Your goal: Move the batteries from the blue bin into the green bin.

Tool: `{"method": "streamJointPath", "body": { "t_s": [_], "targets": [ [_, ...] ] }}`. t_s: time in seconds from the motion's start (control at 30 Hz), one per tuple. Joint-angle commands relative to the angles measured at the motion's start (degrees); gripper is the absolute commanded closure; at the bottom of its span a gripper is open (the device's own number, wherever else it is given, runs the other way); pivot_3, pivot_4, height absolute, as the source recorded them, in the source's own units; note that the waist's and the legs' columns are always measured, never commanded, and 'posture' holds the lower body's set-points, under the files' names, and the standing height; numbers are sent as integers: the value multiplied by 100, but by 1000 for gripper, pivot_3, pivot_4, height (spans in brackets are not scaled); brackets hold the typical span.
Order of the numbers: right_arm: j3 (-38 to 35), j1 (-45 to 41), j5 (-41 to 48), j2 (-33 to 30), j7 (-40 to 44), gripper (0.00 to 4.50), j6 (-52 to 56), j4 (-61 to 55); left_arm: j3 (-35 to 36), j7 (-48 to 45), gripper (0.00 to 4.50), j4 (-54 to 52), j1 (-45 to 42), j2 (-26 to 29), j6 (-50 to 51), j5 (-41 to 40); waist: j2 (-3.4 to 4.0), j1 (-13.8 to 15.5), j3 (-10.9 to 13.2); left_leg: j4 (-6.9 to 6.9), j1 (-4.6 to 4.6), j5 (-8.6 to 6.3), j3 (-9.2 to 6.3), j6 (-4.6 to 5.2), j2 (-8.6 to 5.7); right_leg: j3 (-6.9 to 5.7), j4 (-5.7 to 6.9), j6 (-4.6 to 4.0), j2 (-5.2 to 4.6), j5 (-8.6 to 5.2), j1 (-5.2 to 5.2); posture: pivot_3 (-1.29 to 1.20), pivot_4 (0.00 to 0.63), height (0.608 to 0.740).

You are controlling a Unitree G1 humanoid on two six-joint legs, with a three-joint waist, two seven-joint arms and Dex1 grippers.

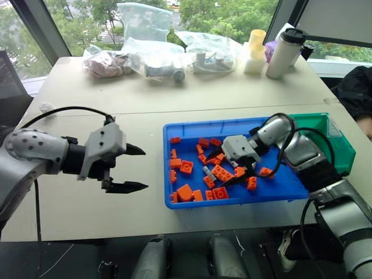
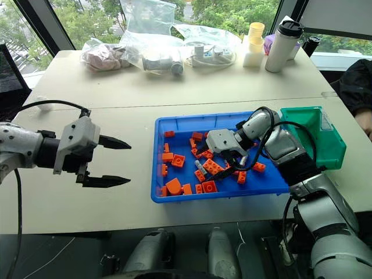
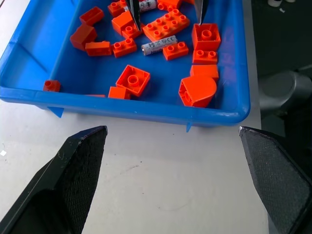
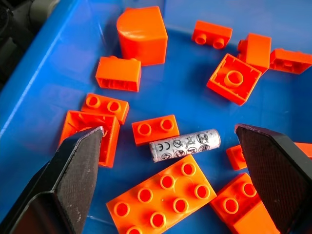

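Head views: a large, shallow, bright blue plastic bin with a raised rim sat on the pale matte tabletop, right of centre. Glossy orange studded toy bricks lay scattered across its floor. A smaller, deeper teal-green plastic bin stood against the blue bin's far right corner. At the table's far edge were clear crumpled plastic bags and a white cylindrical flask with a black lid. The left gripper hung over bare table just left of the blue bin, its two black tapered fingers spread apart and empty. The right gripper, grey-bodied, reached down into the blue bin among the bricks.

Left wrist view: the left gripper's coarse-textured black fingers stood wide apart above the table, holding nothing. Beyond them lay the blue bin's near wall, and one slim silver-grey printed battery rested on the bin floor among the bricks, touching a small two-stud brick.

Right wrist view: the right gripper's fingers were splayed fully, grasping nothing, their tips low over the blue floor. The battery lay flat between them, just beside a long eight-stud orange brick and a two-stud brick. A round-topped orange brick lay farther off.
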Motion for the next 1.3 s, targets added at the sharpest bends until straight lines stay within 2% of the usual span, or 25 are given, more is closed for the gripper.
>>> {"method": "streamJointPath", "body": {
  "t_s": [0.03, 0.4, 0.5, 0.53, 0.57, 0.93, 1.07, 1.3],
  "targets": [
    [-8, -235, -184, 213, 21, 48, -297, 331, 204, 117, 0, -111, -2, -23, -12, -28, 0, 8, 0, 0, 0, 1, 0, -3, 0, 1, 6, 0, 0, 0, -4, 0, 150, 740],
    [146, -344, -807, 456, 81, 48, -1260, 1112, 90, 354, 0, -95, -74, -232, -16, -30, -1, 0, 0, 2, -1, 8, 1, -14, -2, 1, 41, -2, -1, -1, -21, 0, 150, 740],
    [122, -356, -837, 554, 73, 732, -1370, 1196, 70, 393, 0, -90, -113, -271, -13, -19, -1, -3, 0, 2, -1, 9, 1, -15, 0, 1, 43, -2, 1, -1, -22, 0, 150, 740],
    [112, -364, -861, 587, 34, 1324, -1441, 1227, 63, 401, 0, -87, -121, -280, -13, -16, -1, -3, 0, 2, 0, 9, 1, -15, 0, 1, 42, -2, 1, -1, -22, 0, 150, 740],
    [103, -370, -880, 617, 5, 1678, -1492, 1251, 61, 406, 0, -86, -123, -286, -11, -15, -1, -3, 0, 2, 0, 9, 1, -15, 0, 1, 43, -2, 1, -1, -22, 0, 150, 740],
    [-79, -393, -859, 564, -144, 1678, -1534, 1142, 85, 483, 0, -143, -63, -338, 6, -35, -1, 0, 0, 2, 0, 12, 1, -20, 0, 2, 44, -2, 1, -1, -22, 0, 150, 740],
    [-805, -455, -403, 208, -544, 1678, -729, 529, 224, 568, 0, -18, -92, -533, 65, -212, 1, 20, 1, 2, -2, 12, 2, -20, -2, 4, 49, -2, -1, -1, -27, 0, 150, 740],
    [-2576, 341, 938, -544, -1617, 1678, 2196, -1434, 14, 671, 0, 411, -429, -1072, -94, -237, -3, 62, -1, 1, -8, 9, -1, -16, -2, 5, 52, -2, -6, -1, -35, 0, 150, 740]
  ]
}}
